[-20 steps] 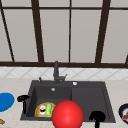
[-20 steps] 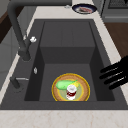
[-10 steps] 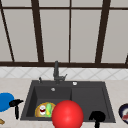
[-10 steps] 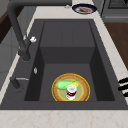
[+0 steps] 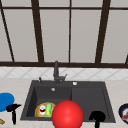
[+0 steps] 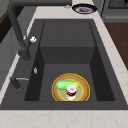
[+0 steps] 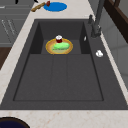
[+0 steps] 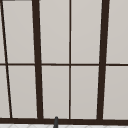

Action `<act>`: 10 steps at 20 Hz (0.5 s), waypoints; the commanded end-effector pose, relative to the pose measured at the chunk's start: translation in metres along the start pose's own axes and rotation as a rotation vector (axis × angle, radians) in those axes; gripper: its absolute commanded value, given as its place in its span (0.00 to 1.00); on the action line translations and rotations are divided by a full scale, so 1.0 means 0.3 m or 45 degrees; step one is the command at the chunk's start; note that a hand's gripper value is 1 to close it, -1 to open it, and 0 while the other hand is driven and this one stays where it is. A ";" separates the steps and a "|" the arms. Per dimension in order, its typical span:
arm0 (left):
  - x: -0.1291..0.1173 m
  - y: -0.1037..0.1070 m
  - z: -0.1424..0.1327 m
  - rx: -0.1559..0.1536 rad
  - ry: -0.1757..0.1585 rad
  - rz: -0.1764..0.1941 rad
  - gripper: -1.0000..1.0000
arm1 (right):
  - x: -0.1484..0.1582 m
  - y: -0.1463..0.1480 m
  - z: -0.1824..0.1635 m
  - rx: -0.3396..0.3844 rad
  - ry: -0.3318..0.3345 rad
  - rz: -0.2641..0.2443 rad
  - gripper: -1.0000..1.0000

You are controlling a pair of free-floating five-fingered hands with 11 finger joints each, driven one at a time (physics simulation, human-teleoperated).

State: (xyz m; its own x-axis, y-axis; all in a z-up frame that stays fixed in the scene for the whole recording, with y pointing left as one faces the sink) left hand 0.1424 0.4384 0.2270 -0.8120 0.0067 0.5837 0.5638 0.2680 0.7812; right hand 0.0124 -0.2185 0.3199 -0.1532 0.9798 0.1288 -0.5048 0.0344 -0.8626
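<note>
Sink (image 5: 87,100) sunk in surface, one basin plus drain shelf. One red ball (image 5: 67,115) up front. One plate (image 6: 70,88) in basin, holding one green item and one small cup. Left hand (image 5: 13,109) by blue disc (image 5: 5,101), right hand (image 5: 97,117) at sink rim; fingers: cannot tell

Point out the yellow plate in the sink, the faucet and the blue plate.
yellow plate (image 6: 83,85), left side view, right rim.
faucet (image 5: 56,71), front view, upright stem.
blue plate (image 7: 55,6), right side view, centre.

Plate (image 6: 70,88) with cup (image 6: 71,90) in sink (image 6: 67,32) left basin — faucet (image 5: 56,72) behind
</note>
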 end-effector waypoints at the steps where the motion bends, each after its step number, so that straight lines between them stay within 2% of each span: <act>1: 0.031 -0.042 -0.068 -0.023 0.005 -0.041 0.00 | 0.000 0.000 0.000 0.000 0.000 0.000 0.50; 2: 0.038 -0.053 -0.080 -0.031 -0.005 -0.037 0.00 | 0.000 0.000 0.000 0.000 0.000 0.000 0.50; 4: 0.065 -0.081 -0.104 -0.031 0.021 -0.030 0.00 | 0.000 0.000 0.000 0.000 0.000 0.000 0.50; 10: 0.120 -0.172 -0.209 -0.035 0.051 -0.019 0.00 | 0.000 0.000 0.000 0.000 0.000 0.000 0.50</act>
State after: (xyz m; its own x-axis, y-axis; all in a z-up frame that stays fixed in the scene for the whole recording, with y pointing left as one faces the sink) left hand 0.1040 0.3824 0.2249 -0.8131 -0.0062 0.5820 0.5607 0.2602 0.7861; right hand 0.0124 -0.2185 0.3199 -0.1532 0.9798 0.1288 -0.5048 0.0344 -0.8626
